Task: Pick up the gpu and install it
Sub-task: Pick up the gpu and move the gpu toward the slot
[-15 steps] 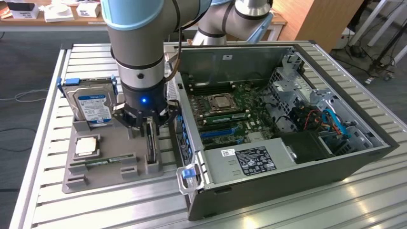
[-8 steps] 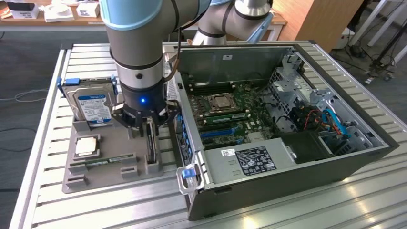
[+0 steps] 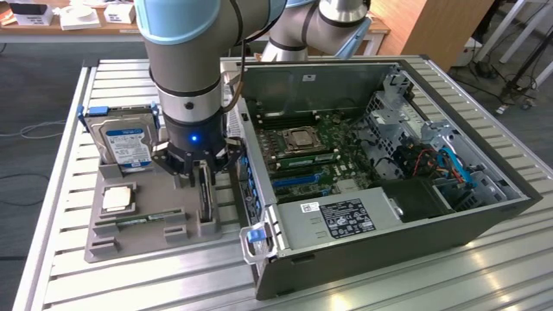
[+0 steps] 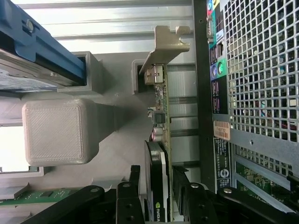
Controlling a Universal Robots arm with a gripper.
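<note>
Your gripper (image 3: 204, 170) sits over gpu (image 4: 160, 95), jaws wide astride it; gpu upright at edge of gray holder (image 3: 129, 246), beside computer case (image 3: 389, 249).

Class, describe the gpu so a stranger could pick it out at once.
Beside the open computer case, on the exterior view's left, lies a grey tray. The gpu stands on edge in its slot nearest the case, under the gripper: thin, dark, with a metal end bracket, unlike the silver hard drive.
</note>
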